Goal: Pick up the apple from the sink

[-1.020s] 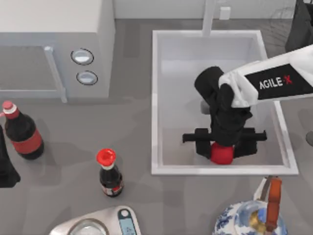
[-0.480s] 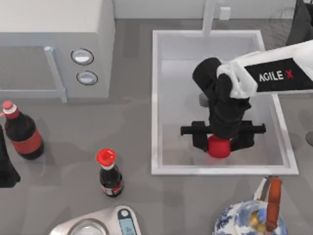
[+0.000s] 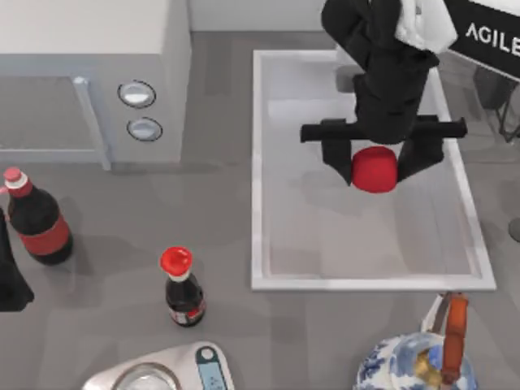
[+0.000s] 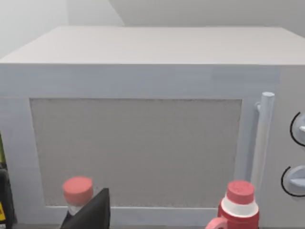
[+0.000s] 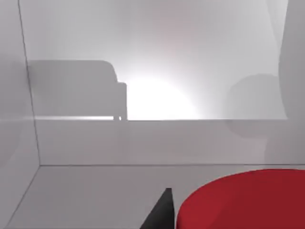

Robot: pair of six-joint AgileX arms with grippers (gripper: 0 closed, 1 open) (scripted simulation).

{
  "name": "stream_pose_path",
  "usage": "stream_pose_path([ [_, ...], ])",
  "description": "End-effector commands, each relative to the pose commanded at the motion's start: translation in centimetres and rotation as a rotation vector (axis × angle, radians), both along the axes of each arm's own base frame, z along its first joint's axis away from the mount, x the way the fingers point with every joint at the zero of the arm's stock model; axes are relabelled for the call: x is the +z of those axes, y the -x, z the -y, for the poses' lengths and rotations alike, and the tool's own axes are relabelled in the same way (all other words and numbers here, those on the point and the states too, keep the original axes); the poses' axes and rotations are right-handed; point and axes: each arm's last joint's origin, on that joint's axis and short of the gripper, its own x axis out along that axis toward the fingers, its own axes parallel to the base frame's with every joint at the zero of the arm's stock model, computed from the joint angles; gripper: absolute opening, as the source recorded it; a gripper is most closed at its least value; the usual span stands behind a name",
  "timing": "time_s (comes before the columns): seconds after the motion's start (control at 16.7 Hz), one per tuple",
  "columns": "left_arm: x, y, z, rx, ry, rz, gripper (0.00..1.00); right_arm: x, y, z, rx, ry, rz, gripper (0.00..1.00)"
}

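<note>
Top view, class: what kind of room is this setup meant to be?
Most likely a kitchen counter: a white sink with a faucet post, a microwave with two knobs, and a sauce bottle beside a patterned teapot.

The right tool, its black fingers clamped on the small smooth bright-red apple, now sits higher and farther toward the back of the large white rectangular sink than a second ago, carrying the apple up from the pale grey floor near the front rim.
</note>
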Motion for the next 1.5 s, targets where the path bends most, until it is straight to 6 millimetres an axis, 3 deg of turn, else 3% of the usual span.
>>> stream_pose_path([
  [0.18,0.0,0.0,0.0,0.0,0.0,0.0,1.0,5.6,1.0,0.7,0.0,-0.004,0.007,0.0],
  [0.36,0.0,0.0,0.0,0.0,0.0,0.0,1.0,8.8,1.9,1.2,0.0,-0.015,0.029,0.0],
  [0.78,0.0,0.0,0.0,0.0,0.0,0.0,1.0,9.2,2.1,1.6,0.002,-0.018,0.033,0.0],
  [0.96,0.0,0.0,0.0,0.0,0.0,0.0,1.0,9.8,2.5,4.9,0.001,-0.019,0.037,0.0],
  [1.14,0.0,0.0,0.0,0.0,0.0,0.0,1.0,9.9,4.0,10.1,-0.001,-0.012,0.019,0.0],
  [1.32,0.0,0.0,0.0,0.0,0.0,0.0,1.0,9.0,7.1,15.6,-0.005,-0.007,-0.018,0.0],
  [1.5,0.0,0.0,0.0,0.0,0.0,0.0,1.0,8.0,10.6,19.7,-0.008,-0.012,-0.036,0.0],
])
